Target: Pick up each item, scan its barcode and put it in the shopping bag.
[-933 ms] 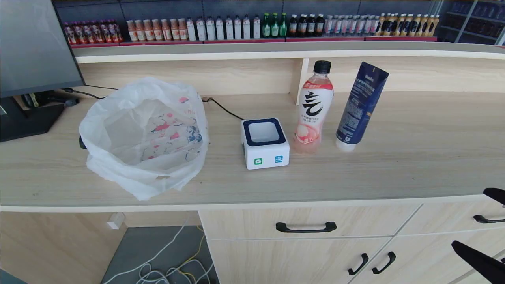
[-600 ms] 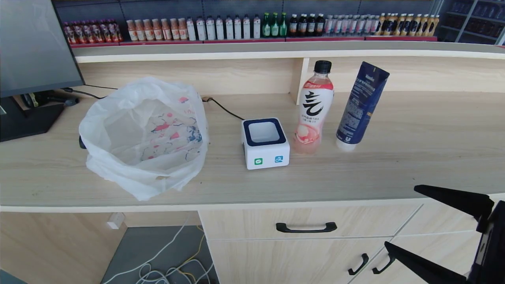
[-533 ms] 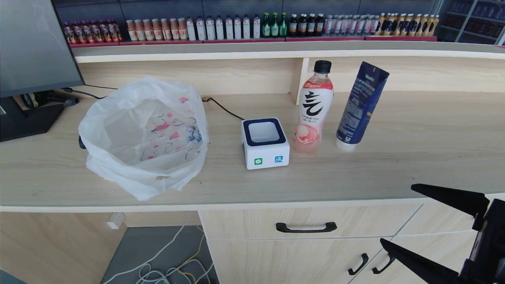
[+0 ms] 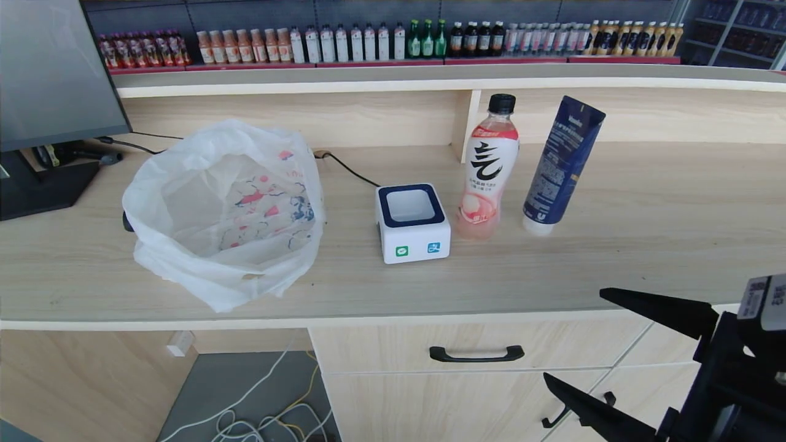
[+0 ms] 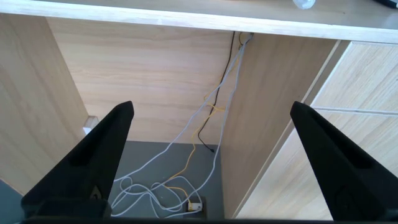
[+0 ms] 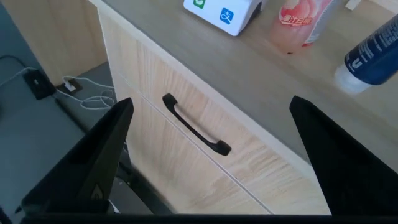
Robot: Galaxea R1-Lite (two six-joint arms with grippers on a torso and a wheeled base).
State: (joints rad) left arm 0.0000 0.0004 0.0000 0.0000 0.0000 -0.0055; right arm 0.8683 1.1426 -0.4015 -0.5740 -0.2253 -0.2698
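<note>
— On the counter [image 4: 645, 245], approx. mid-span, where was the scanner [image 4: 412, 222] noted, and what was stood next to it?

— It was placed at ctr, between front and back edges. Just beside it, toward the counter's right end, the bottle [image 4: 488, 169] was stood upright. Just beside that, the tube [image 4: 562, 166] was balanced on its cap [image 4: 539, 226] and tilted. Toward the left end, near the front edge, the shopping bag [image 4: 227, 215] was set w/ its mouth open. Nothing was judged scanned or bagged yet.

— Grippers?

— Off the front edge, just above counter level, the right gripper [image 4: 574, 334] was held w/ jaws spread wide and nothing between them. Lower down, the left gripper [image 5: 211, 109] was pointed at the open bay [image 5: 155, 81] under the counter, jaws likewise wide and empty.

— How was the bottle expected to handle?

— It was judged full, so fairly heavy. The plastic wall was judged stiff enough but smooth, round and glossy, so slip was considered likely under a light pinch. A mid-body hold below the shoulder was recommended, jaws set across the diameter. The barcode side couldn't be told.

— And the tube?

— Prob. light and soft; the body would be dented if squeezed hard. The stiffest part was judged to be near the cap. Tipping was to be expected from any nudge, esp. w/ the bottle so close, so an approach from the front edge was advised.
</note>
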